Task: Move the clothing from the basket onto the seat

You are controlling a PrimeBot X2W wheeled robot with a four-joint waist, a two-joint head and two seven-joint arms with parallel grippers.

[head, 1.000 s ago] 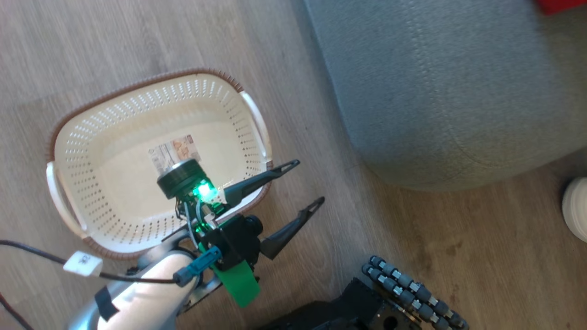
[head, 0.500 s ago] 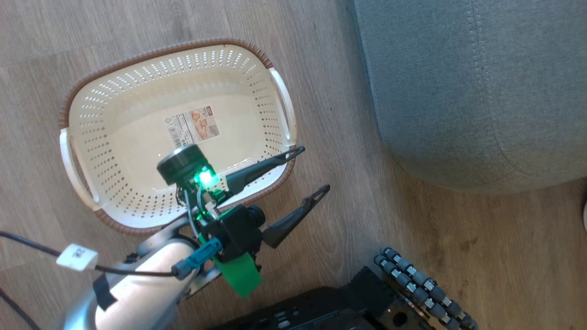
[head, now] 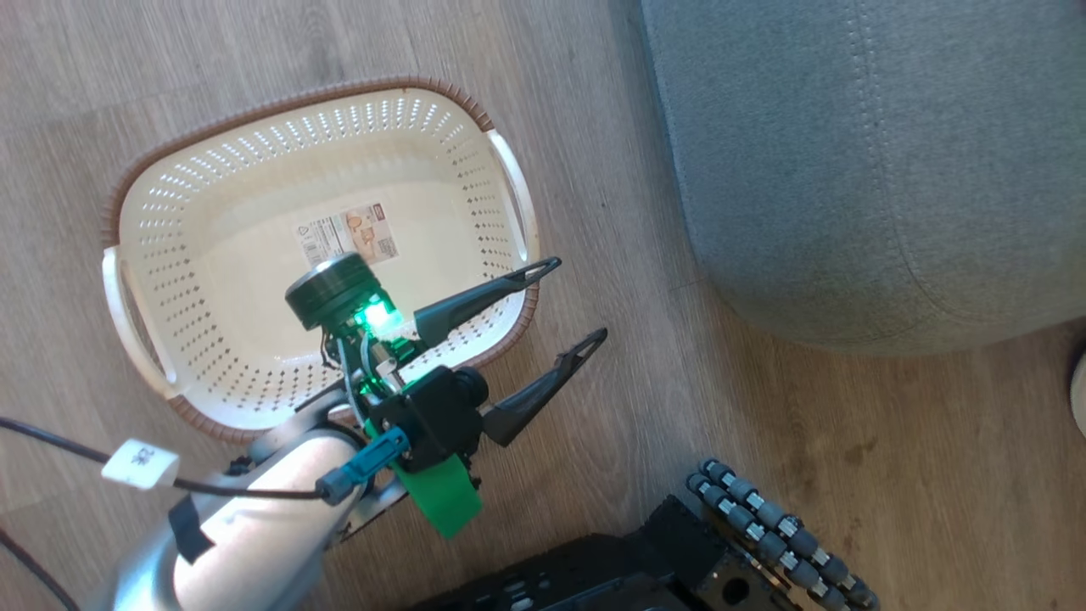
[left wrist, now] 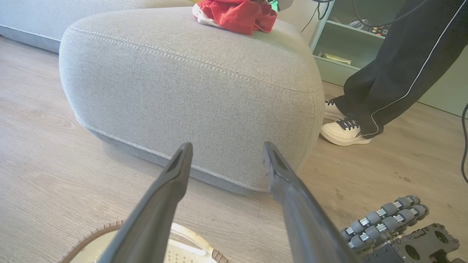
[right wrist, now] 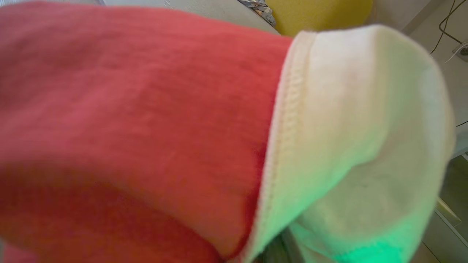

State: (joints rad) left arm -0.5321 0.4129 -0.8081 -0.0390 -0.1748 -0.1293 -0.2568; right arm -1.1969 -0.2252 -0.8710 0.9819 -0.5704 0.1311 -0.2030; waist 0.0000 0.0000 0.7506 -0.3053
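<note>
The cream basket (head: 212,280) stands on the floor at the left with a paper label (head: 348,238) on its bare bottom and no garment inside. My left gripper (head: 570,304) hovers open over the basket's right rim, fingers pointing toward the grey seat (head: 874,161). In the left wrist view the open left gripper (left wrist: 226,146) faces the seat (left wrist: 190,95), and red clothing (left wrist: 236,16) with white trim lies bunched on its top. Red clothing (right wrist: 128,120) with a white hem (right wrist: 351,120) hangs right against the right wrist camera and hides the right gripper's fingers.
A person in dark trousers (left wrist: 395,62) and white shoes (left wrist: 345,133) stands beside the seat's far right corner. My base with its roller wheels (head: 772,530) sits at the lower right on the wooden floor (head: 764,407). A green shelf unit (left wrist: 340,40) stands behind the seat.
The head camera has shifted, so basket and seat sit differently in the picture. My left gripper stays open beside the basket's right rim.
</note>
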